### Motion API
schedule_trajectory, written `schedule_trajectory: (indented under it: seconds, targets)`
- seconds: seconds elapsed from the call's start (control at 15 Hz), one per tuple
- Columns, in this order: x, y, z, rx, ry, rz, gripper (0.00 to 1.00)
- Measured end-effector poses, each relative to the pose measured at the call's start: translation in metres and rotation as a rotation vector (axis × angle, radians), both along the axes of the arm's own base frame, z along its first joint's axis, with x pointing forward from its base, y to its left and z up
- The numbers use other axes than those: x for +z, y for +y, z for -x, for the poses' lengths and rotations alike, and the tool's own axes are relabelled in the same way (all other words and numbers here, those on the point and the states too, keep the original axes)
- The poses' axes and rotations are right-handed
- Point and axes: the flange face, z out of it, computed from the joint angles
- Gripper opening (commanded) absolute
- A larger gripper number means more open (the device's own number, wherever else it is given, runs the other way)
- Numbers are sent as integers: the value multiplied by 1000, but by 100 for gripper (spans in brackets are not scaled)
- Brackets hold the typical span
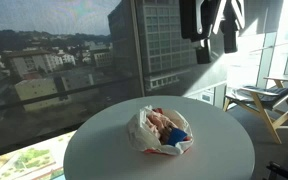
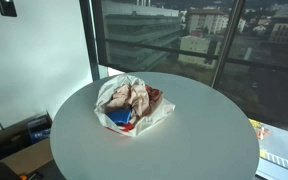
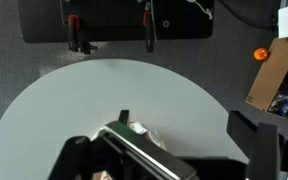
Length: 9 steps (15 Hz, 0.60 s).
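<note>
The round, pale table [image 3: 64, 110] fills most of the view. The pincer's [image 3: 164, 160] dark parts cover its near edge, and a pale scrap of plastic bag [image 3: 136, 129] peeks out from behind them. Beyond the far edge stands a dark panel [image 3: 114, 20] carrying two red clamps [image 3: 76, 25]. A brown box [image 3: 274, 70] sits past the right edge.

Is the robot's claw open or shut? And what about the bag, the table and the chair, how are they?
gripper: open, holding nothing, raised high.
plastic bag: crumpled, lying on the table, with red and blue things showing inside.
round table: standing, with the bag on it.
chair: upright by the window, with nobody in it.
</note>
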Motion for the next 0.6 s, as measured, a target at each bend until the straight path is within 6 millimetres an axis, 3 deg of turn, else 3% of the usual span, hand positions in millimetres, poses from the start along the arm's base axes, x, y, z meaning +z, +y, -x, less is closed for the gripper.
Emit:
schedule_trajectory:
  seconds: [0.6]
  targets:
    - [7,1,1,2,-16,-5,100]
